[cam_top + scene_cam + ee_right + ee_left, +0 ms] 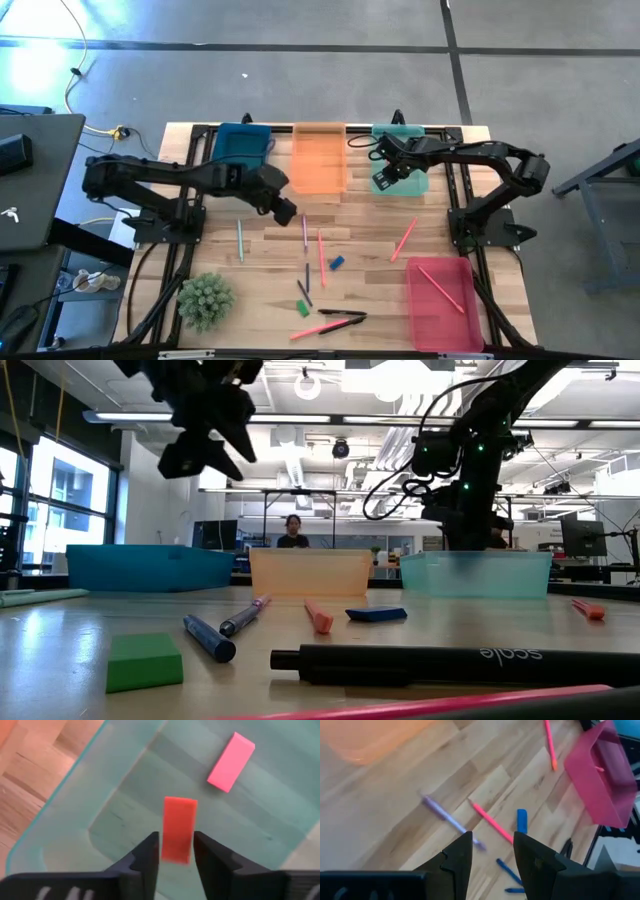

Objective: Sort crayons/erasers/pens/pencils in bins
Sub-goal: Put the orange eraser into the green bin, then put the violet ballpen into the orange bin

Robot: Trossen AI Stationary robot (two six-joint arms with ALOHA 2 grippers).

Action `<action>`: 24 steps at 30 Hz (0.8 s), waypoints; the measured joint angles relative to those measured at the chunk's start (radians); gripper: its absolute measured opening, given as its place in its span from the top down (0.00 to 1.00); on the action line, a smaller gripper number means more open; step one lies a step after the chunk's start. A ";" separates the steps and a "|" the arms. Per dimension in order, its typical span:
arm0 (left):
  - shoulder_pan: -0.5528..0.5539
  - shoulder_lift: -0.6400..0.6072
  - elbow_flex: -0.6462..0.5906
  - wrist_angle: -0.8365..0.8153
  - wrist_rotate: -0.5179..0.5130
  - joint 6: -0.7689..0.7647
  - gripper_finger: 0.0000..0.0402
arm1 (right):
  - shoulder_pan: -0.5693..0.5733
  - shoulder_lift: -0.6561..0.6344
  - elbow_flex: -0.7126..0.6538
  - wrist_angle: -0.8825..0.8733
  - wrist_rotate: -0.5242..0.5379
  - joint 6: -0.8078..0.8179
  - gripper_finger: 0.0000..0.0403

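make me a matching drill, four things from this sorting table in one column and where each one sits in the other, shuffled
Things:
1. red-orange eraser
2. pink eraser
3. blue eraser
4. pink stick

Places:
A. on the bare wood, mid table
B. lying in the red-pink bin
C. between the right claw fingers, over the green bin
D. flat on the green bin's floor

Pairs: 1-C, 2-D, 3-A, 4-B

surface: wooden table (pixel 250 300) | on it: four bins (pixel 318 158), plant (pixel 205 300), blue eraser (pixel 336 263), green eraser (pixel 302 308)
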 joint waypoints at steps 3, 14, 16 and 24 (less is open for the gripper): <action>-0.011 0.036 0.000 0.040 0.000 -0.017 0.67 | 0.000 0.000 0.000 0.000 0.000 -0.010 0.66; -0.029 0.095 0.000 0.059 -0.034 -0.234 0.67 | -0.013 -0.083 0.001 -0.016 -0.005 -0.042 0.60; -0.031 0.095 0.000 0.061 -0.053 -0.245 0.67 | -0.023 -0.111 0.001 -0.016 -0.002 -0.046 0.60; -0.030 0.086 0.070 0.098 -0.078 -0.249 0.67 | -0.069 -0.215 0.001 -0.015 0.000 -0.076 0.60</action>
